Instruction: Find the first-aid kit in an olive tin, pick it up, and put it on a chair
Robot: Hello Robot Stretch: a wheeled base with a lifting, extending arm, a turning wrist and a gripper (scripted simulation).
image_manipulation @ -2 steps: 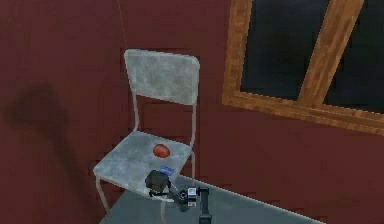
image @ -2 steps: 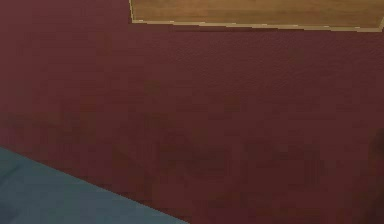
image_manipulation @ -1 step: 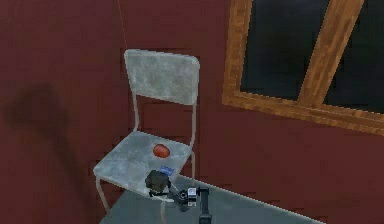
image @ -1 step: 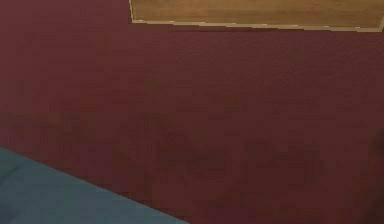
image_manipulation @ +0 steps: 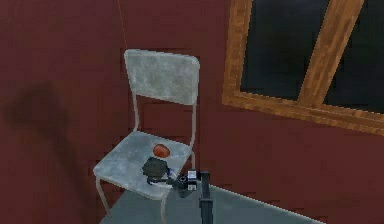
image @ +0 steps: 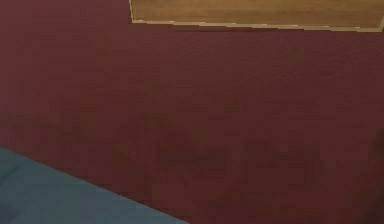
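Arm side view showed the gripper point(image_manipulation: 156, 170) at the chair point(image_manipulation: 160, 76) seat, near a red blob point(image_manipulation: 160, 150); whether it held anything was unclear.

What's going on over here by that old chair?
A wheeled robot is reaching its dark arm out to a grey metal chair. The chair stands against a dark red wall, next to a wood-framed window. The jaws at the arm's end are at the front of the seat, near a small reddish thing lying on it. With the seat right behind them, I cannot tell whether the jaws hold anything.
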